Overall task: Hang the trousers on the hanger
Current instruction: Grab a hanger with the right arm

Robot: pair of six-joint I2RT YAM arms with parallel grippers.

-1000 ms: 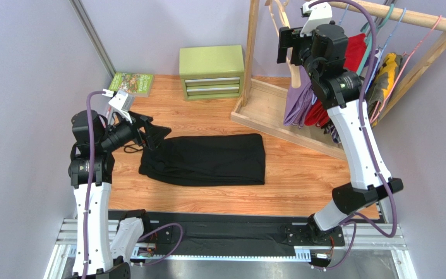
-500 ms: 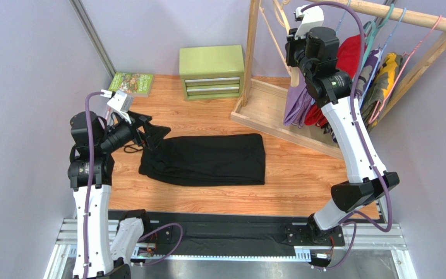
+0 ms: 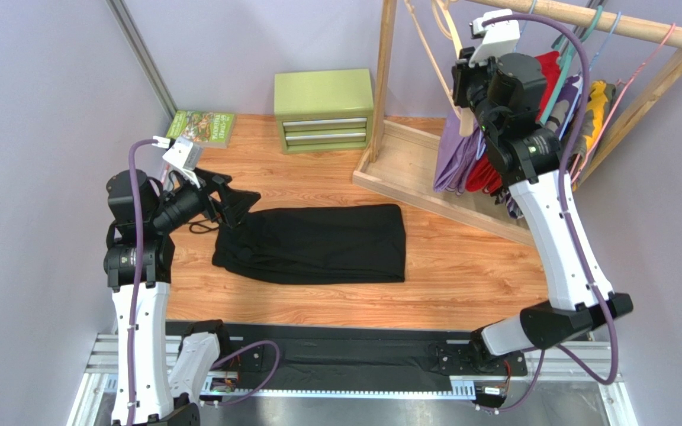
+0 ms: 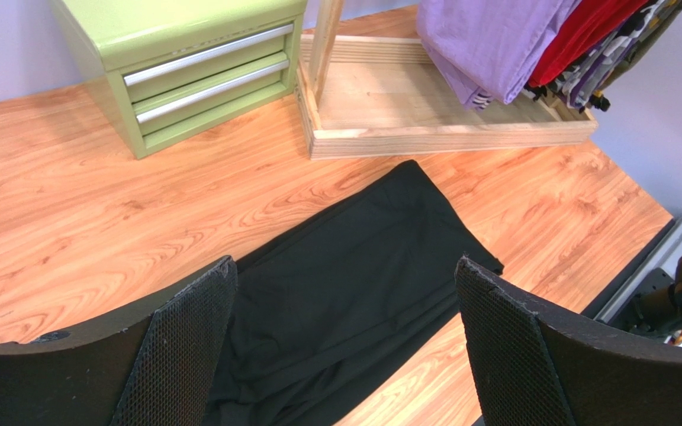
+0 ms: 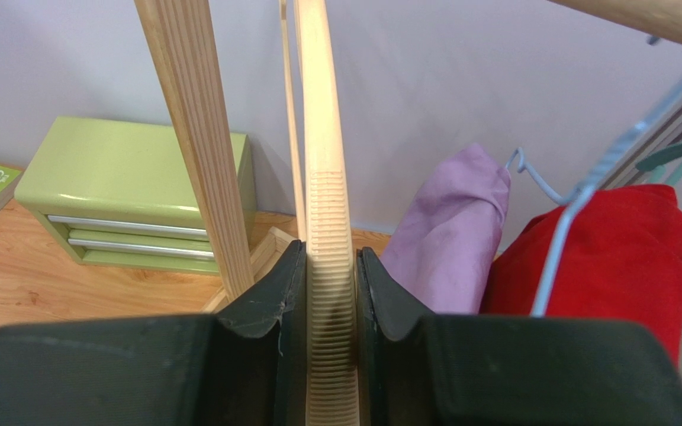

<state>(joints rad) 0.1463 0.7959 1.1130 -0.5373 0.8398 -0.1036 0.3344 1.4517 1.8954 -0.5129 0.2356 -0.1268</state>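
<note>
while one trousers lies flat, right hand clamps one hanger.

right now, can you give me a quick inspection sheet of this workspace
surface: wooden table top, no spills seen
job's things: black trousers folded flat on the table; beige hanger up by the rack, no cloth on it
clutter: green drawer box, book, purple garment and red garment on wooden rack
grippers: left gripper open above the trousers' end; right gripper shut on the hanger
cables: purple cable along each arm, no snag seen
surroundings: lilac walls, metal rails
</note>
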